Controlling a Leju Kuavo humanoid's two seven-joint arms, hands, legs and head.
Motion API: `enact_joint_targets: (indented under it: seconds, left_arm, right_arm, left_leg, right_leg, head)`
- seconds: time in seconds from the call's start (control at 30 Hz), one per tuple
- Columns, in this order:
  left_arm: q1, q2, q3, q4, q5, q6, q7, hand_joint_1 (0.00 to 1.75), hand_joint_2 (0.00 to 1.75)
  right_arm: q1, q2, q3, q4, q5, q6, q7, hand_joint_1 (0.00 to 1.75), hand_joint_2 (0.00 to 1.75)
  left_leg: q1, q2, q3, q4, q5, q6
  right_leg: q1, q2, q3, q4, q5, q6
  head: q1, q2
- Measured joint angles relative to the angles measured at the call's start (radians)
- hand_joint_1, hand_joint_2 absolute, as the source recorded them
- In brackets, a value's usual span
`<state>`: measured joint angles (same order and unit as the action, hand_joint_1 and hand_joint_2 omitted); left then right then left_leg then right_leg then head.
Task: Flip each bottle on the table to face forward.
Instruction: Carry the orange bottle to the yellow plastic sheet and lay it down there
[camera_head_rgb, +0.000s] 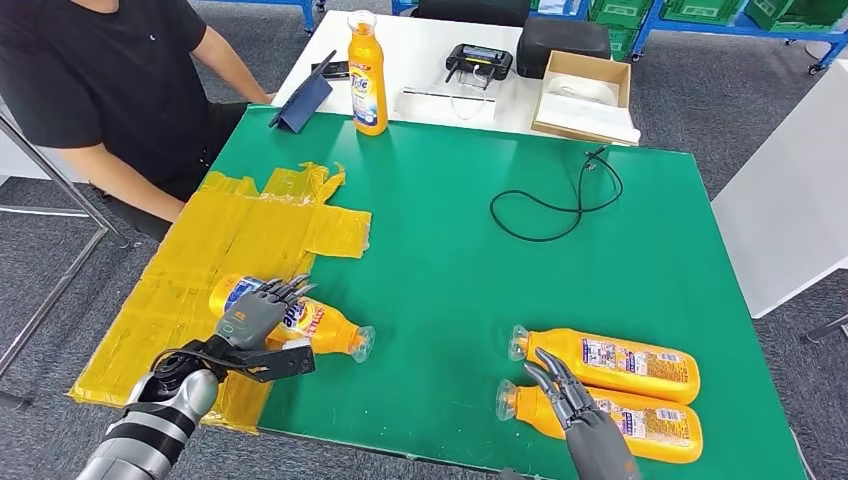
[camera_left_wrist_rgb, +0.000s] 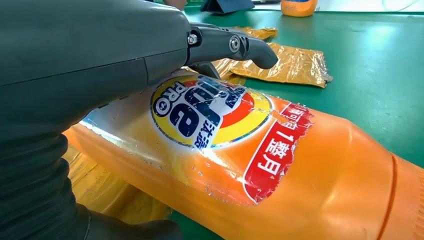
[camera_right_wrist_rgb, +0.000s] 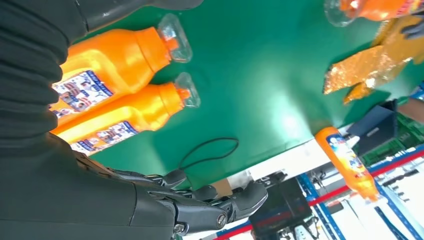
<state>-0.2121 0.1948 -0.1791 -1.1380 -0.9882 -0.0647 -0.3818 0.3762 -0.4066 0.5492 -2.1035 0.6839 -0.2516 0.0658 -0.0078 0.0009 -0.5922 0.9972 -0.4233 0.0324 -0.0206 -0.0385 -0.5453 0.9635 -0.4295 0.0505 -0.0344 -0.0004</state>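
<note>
Left hand (camera_head_rgb: 262, 312) open, resting on orange plastic detergent bottle (camera_head_rgb: 330, 330), lying at 8 o'clock on green bench (camera_head_rgb: 450, 260), front label up. Right hand (camera_head_rgb: 565, 395) released, hovering over 2 back-label-up orange bottles (camera_head_rgb: 620, 365) at 5 o'clock. Better to roll slowly, gripping mid-body.

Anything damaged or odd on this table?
The yellow tape patch is crumpled and ragged at its edges, and the label on the bottle under the left hand is wrinkled. No spill.

Four orange bottles (camera_head_rgb: 290, 318) (camera_head_rgb: 610, 363) (camera_head_rgb: 610, 415) (camera_head_rgb: 368, 82), one black cable (camera_head_rgb: 560, 195), one cardboard box (camera_head_rgb: 585, 95)
</note>
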Motion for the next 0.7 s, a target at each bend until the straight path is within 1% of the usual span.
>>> enact_joint_targets:
  seconds: [0.07,0.1,0.17,0.23,0.3,0.37,0.43,0.5,0.6,0.7]
  left_arm:
    - [0.007,0.006,0.003,-0.002,0.067,-0.050,-0.023,0.00,1.75]
    - [0.014,0.012,0.006,-0.002,0.130,-0.089,-0.050,0.00,1.75]
    - [0.033,0.033,0.012,-0.002,0.293,-0.168,-0.139,0.00,1.75]
    - [0.057,0.050,0.021,-0.002,0.446,-0.232,-0.215,0.00,1.75]
    - [0.075,0.057,0.031,-0.009,0.567,-0.298,-0.246,0.00,0.87]
    - [0.087,0.060,0.043,-0.019,0.660,-0.363,-0.252,0.00,0.00]
    - [0.101,0.060,0.054,-0.036,0.749,-0.422,-0.240,0.00,0.00]
    - [0.121,0.052,0.066,-0.064,0.850,-0.476,-0.207,0.00,0.00]
    - [0.153,0.020,0.087,-0.115,1.022,-0.545,-0.138,0.00,0.00]
    - [0.177,-0.015,0.097,-0.167,1.130,-0.569,-0.087,0.00,0.00]
  right_arm:
    - [0.002,-0.014,-0.001,0.001,-0.025,0.017,0.017,0.00,1.75]
    - [0.002,-0.024,-0.001,0.005,-0.047,0.027,0.024,0.00,1.75]
    - [-0.003,-0.047,-0.008,0.025,-0.097,0.043,0.012,0.00,1.75]
    - [-0.014,-0.064,-0.026,0.058,-0.125,0.069,-0.019,0.00,1.75]
    - [-0.029,-0.072,-0.051,0.091,-0.126,0.114,-0.039,0.00,1.75]
    - [-0.047,-0.078,-0.078,0.120,-0.117,0.163,-0.047,0.00,1.75]
    - [-0.063,-0.080,-0.110,0.150,-0.110,0.209,-0.053,0.00,1.75]
    - [-0.074,-0.075,-0.146,0.180,-0.100,0.248,-0.056,0.00,1.75]
    - [-0.077,-0.066,-0.189,0.211,-0.081,0.277,-0.053,0.00,1.75]
    - [-0.070,-0.060,-0.219,0.228,-0.059,0.283,-0.040,0.00,1.75]
  left_leg:
    - [0.000,0.000,0.000,0.000,0.000,0.000]
    - [0.000,0.000,0.000,0.000,0.000,0.000]
    - [0.000,0.000,0.001,0.000,0.000,0.000]
    - [0.000,0.000,0.001,0.000,0.000,0.000]
    - [0.000,-0.001,0.001,0.000,0.000,0.000]
    - [0.000,-0.001,0.001,0.000,0.000,0.000]
    - [0.000,-0.001,0.001,0.000,0.000,0.000]
    - [0.000,-0.001,0.001,0.000,0.000,0.000]
    - [0.000,-0.001,-0.002,0.000,0.000,0.000]
    - [0.000,-0.001,-0.007,0.001,0.001,0.002]
  right_leg:
    - [0.000,0.000,0.001,0.000,0.000,0.000]
    - [0.000,0.000,0.001,0.000,0.000,0.000]
    - [0.000,0.000,0.001,0.000,0.000,0.000]
    - [0.000,0.001,0.001,0.000,0.000,0.000]
    - [0.000,0.000,0.000,0.000,-0.001,0.000]
    - [0.000,-0.001,0.000,0.000,-0.001,0.000]
    - [0.000,-0.001,0.000,0.000,-0.001,0.000]
    - [0.000,-0.001,-0.003,0.000,-0.001,0.000]
    - [0.000,-0.001,-0.009,0.000,0.000,0.001]
    - [0.000,-0.001,-0.008,0.000,0.001,0.001]
  head:
    - [0.000,0.000]
    - [0.000,0.000]
    - [0.000,0.000]
    - [0.000,0.000]
    - [0.000,0.000]
    - [0.000,0.000]
    - [0.000,0.000]
    - [0.000,0.000]
    - [0.000,0.000]
    - [0.000,0.000]
